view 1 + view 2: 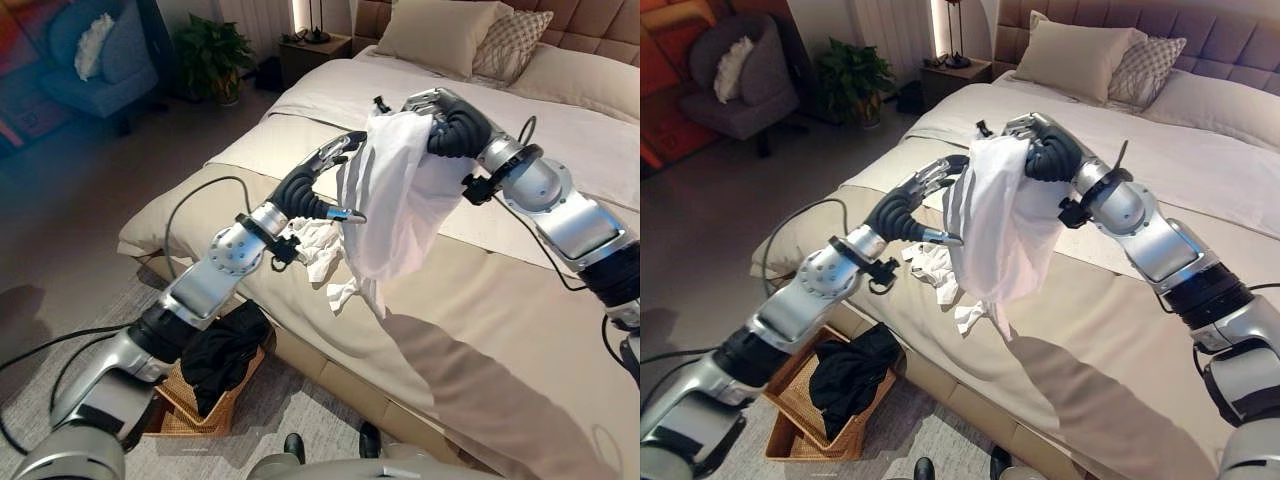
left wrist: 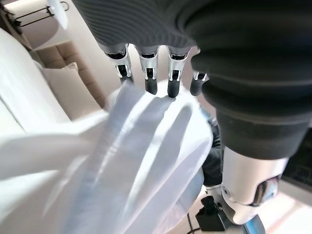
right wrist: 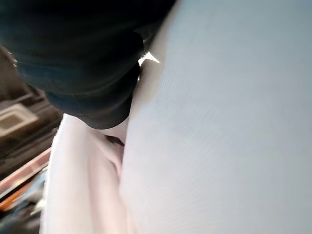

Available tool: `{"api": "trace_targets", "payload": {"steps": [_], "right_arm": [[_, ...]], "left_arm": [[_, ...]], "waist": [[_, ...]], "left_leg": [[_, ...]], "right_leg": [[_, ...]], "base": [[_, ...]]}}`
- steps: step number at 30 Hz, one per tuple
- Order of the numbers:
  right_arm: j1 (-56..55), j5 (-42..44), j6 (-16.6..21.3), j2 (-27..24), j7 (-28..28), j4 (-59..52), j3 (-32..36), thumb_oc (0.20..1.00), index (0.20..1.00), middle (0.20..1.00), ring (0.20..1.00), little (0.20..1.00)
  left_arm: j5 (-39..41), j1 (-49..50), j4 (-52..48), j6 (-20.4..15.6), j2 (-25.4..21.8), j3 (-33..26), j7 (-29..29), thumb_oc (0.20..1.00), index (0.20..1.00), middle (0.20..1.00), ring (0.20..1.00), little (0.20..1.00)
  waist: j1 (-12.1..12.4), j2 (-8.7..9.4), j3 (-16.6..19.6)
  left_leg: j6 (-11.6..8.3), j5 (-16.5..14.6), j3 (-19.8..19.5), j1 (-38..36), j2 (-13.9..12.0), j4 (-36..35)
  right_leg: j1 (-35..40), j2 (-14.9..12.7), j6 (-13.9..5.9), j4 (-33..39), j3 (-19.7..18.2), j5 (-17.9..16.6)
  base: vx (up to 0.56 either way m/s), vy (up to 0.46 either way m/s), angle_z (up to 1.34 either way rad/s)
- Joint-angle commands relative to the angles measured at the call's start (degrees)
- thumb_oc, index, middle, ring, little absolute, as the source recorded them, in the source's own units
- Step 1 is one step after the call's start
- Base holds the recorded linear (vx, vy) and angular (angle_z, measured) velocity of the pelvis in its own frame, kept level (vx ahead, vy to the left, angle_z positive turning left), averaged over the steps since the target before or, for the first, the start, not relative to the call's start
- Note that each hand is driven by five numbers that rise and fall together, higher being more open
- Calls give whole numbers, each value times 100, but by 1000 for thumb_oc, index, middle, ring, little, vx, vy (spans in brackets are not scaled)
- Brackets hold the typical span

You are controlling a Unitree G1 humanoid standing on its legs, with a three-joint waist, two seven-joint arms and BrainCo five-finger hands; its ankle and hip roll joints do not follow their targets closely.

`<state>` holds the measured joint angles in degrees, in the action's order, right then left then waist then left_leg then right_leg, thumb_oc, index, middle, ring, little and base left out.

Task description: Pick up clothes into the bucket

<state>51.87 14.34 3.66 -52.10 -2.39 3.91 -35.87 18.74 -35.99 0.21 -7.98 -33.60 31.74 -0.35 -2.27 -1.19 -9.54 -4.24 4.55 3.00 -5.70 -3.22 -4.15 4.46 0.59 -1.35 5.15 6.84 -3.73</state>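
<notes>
A white garment (image 1: 395, 200) hangs above the bed's near edge, bunched at its top in my right hand (image 1: 440, 105), whose fingers curl round the cloth. In the right wrist view the same white cloth (image 3: 219, 122) lies close against the hand. My left hand (image 1: 335, 155) reaches in from the left and rests straight fingers (image 2: 151, 73) against the garment's side. A second crumpled white cloth (image 1: 315, 245) lies on the bed below the left forearm. The wicker basket (image 1: 790, 420) stands on the floor by the bed with black clothing (image 1: 850, 375) in it.
The beige bed (image 1: 480, 330) fills the right side, with pillows (image 1: 440, 35) at its head. A nightstand (image 1: 312, 50), a potted plant (image 1: 210, 55) and a grey armchair (image 1: 95, 60) stand at the back left. Open floor lies left of the basket.
</notes>
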Motion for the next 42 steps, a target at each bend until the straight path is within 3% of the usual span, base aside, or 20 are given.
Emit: {"api": "trace_targets", "payload": {"steps": [1, 14, 22, 23, 25, 29, 31, 32, 33, 42], "right_arm": [[698, 508, 267, 92, -39, -416, -85, 200, 200, 200, 200, 200], [663, 897, 445, 619, -132, -1316, -25, 200, 200, 200, 200, 200], [375, 875, 516, 1005, -90, -1682, 247, 200, 200, 200, 200, 200], [334, 854, 513, 1053, -67, -1690, 290, 200, 200, 200, 200, 200], [337, 800, 524, 1161, -1, -1675, 352, 200, 200, 200, 200, 200], [310, 751, 511, 1267, 38, -1603, 410, 200, 200, 200, 200, 200], [263, 672, 491, 1293, 72, -1570, 470, 442, 442, 442, 442, 442], [237, 610, 484, 1292, 89, -1563, 513, 849, 849, 849, 849, 849], [190, 551, 487, 1310, 105, -1563, 567, 1000, 1000, 1000, 1000, 1000], [-550, 104, 448, 1147, 375, -1282, 1296, 1000, 1000, 1000, 1000, 1000]], "left_arm": [[-156, -307, 518, -81, 203, 161, 154, 1000, 1000, 1000, 1000, 1000], [-671, -419, 1784, 118, 1164, 215, 470, 1000, 1000, 1000, 1000, 1000], [-776, -393, 2069, 215, 1497, 270, 502, 1000, 1000, 1000, 1000, 1000], [-801, -388, 2079, 230, 1489, 298, 460, 856, 856, 856, 856, 856], [-767, -390, 2113, 266, 1471, 376, 322, 200, 200, 200, 200, 200], [-685, -380, 2066, 261, 1428, 414, 260, 200, 200, 200, 200, 200], [-618, -309, 1969, 228, 1380, 354, 267, 200, 200, 200, 200, 200], [-527, -251, 1871, 194, 1350, 286, 290, 200, 200, 200, 200, 200], [-416, -178, 1764, 158, 1325, 198, 324, 200, 200, 200, 200, 200], [352, 715, 849, -23, 982, -672, 420, 200, 200, 200, 200, 200]], "waist": [[86, 329, 432], [-37, 194, 387], [-96, 105, 430], [-101, 104, 438], [-110, 88, 448], [-105, 86, 477], [-93, 93, 500], [-85, 94, 506], [-74, 97, 513], [29, 122, 574]], "left_leg": [[-27, -272, -122, 149, 21, 396], [-147, -121, -273, 136, -148, 389], [-89, -169, -252, 42, -59, 327], [-76, -196, -243, 24, -51, 337], [-52, -261, -234, -15, -18, 366], [-35, -298, -221, -52, 0, 362], [-28, -309, -223, -72, 7, 345], [-25, -314, -220, -78, 8, 340], [-25, -318, -219, -87, 9, 335], [-14, -338, -224, -118, 38, 305]], "right_leg": [[149, -241, -357, -130, 143, 306], [364, -136, -277, -56, 314, 407], [414, -198, -298, -34, 321, 365], [431, -208, -306, -31, 305, 362], [461, -240, -327, -38, 275, 356], [487, -263, -339, -36, 266, 356], [498, -272, -343, -36, 262, 356], [500, -277, -345, -39, 265, 356], [505, -283, -347, -38, 270, 357], [561, -331, -371, -23, 363, 365]], "base": [[-37, -117, 6], [-2, -33, 3], [10, 16, 6], [38, 30, -6], [42, 46, -6], [12, 19, -2], [7, 15, 0], [0, 0, 0], [0, 0, 0], [4, 14, 0]]}}
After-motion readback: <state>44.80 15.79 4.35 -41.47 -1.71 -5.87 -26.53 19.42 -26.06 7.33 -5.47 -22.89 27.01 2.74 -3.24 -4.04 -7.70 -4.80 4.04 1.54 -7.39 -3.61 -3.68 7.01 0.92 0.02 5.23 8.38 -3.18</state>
